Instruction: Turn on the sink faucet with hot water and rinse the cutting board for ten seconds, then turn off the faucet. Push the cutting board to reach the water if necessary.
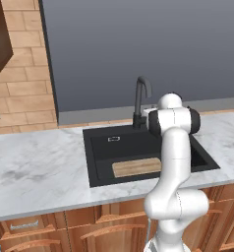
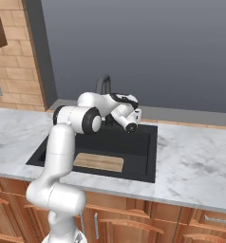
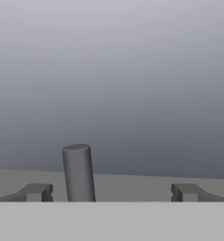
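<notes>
Hovering with fingers spread, the gripper (image 3: 111, 192) frames the sink faucet (image 3: 79, 173) (its upright lever, apparently); cutting board (image 1: 137, 167) lies dry.

The white arm rises from the base, bends at a dark elbow joint and reaches forward level at about shoulder height. The wrist folds back on itself, with the hand pointing toward the rear wall. In the hand view the gripper (image 3: 112, 192) is spread wide, its two dark fingertips (image 3: 37, 192) far apart at either side, with nothing held between them
</notes>
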